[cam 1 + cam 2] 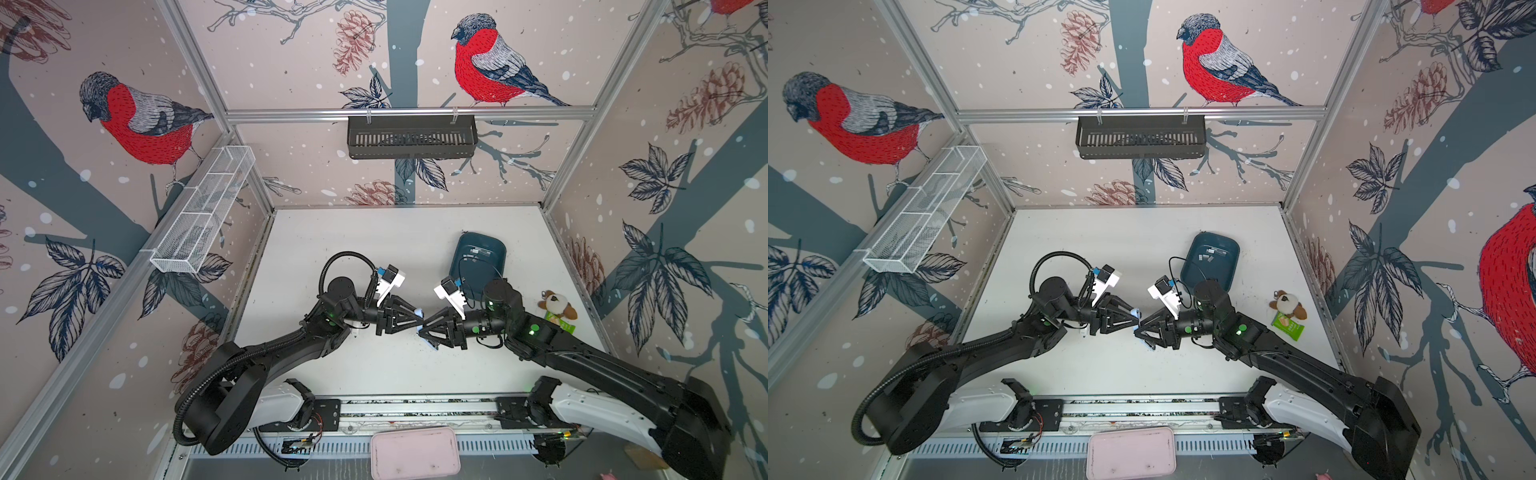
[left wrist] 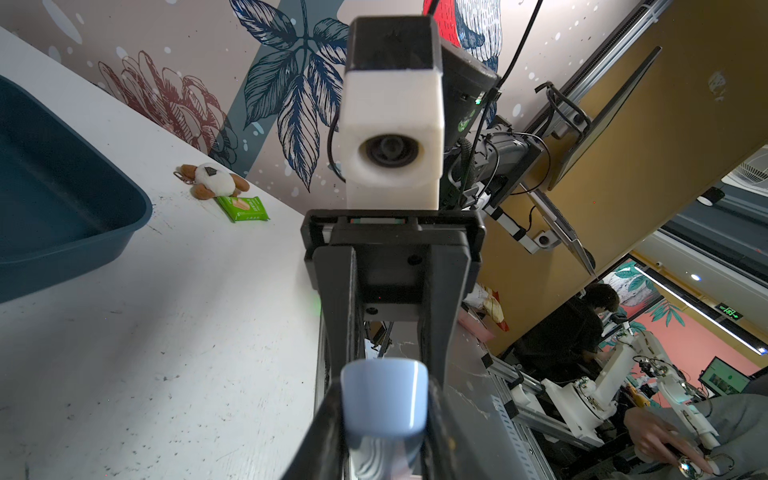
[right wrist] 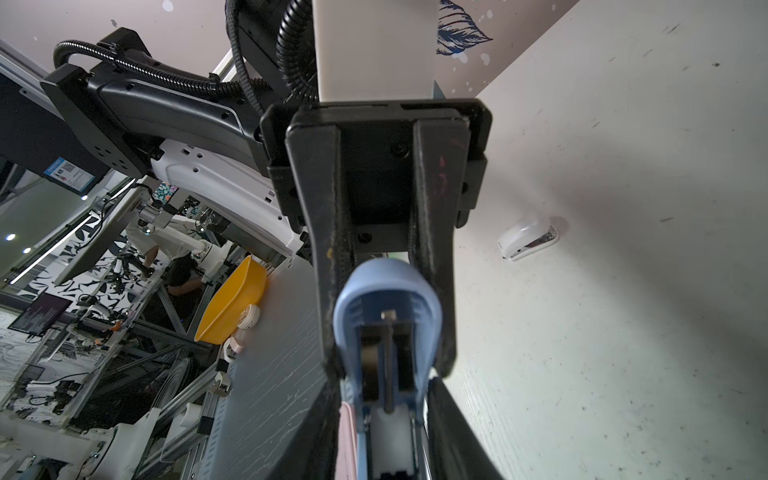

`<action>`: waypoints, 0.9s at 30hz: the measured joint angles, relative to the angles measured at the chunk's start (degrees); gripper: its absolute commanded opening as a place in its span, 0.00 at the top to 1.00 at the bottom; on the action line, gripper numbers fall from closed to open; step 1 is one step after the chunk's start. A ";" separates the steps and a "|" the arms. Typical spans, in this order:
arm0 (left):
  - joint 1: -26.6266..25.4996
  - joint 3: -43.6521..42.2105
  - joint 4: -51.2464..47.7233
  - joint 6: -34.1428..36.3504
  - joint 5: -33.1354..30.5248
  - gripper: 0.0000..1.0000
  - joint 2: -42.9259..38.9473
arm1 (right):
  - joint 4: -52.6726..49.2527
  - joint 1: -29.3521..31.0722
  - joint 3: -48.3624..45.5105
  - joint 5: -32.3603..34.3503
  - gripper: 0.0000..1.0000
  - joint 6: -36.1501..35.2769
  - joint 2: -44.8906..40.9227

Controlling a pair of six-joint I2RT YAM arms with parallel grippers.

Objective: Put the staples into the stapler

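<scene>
A light blue stapler [image 3: 387, 291] hangs above the middle of the table, opened, with its spring rod showing. My left gripper [image 1: 419, 318] is shut on its rounded blue end [image 2: 383, 409]. Facing it tip to tip, my right gripper [image 1: 422, 331] has its jaws close round the stapler's lower part [image 3: 386, 436]; a thin gap still shows beside one finger. The staples [image 1: 1203, 258] are small silvery strips lying in the dark teal tray [image 1: 496, 249] at the back right, away from both grippers.
A white stapler [image 3: 528, 239] lies on the table under my left arm. A plush toy [image 1: 557, 305] and a green packet [image 1: 564, 326] sit at the right. A pink box [image 1: 415, 453] stands at the front edge. A black basket [image 1: 411, 137] and a wire basket [image 1: 203, 208] hang on the walls.
</scene>
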 measured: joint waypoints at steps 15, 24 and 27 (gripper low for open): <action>-0.22 -0.20 0.83 -0.98 -0.09 0.70 -0.04 | 1.75 1.31 -0.28 0.61 0.79 0.35 0.94; -0.28 1.09 -4.96 1.09 -3.56 0.01 -1.01 | -1.49 1.31 -0.31 7.17 0.83 -0.11 0.02; -0.04 1.92 -10.95 2.69 -7.54 0.01 -2.73 | -3.37 1.31 -0.52 10.40 0.83 -0.33 -0.50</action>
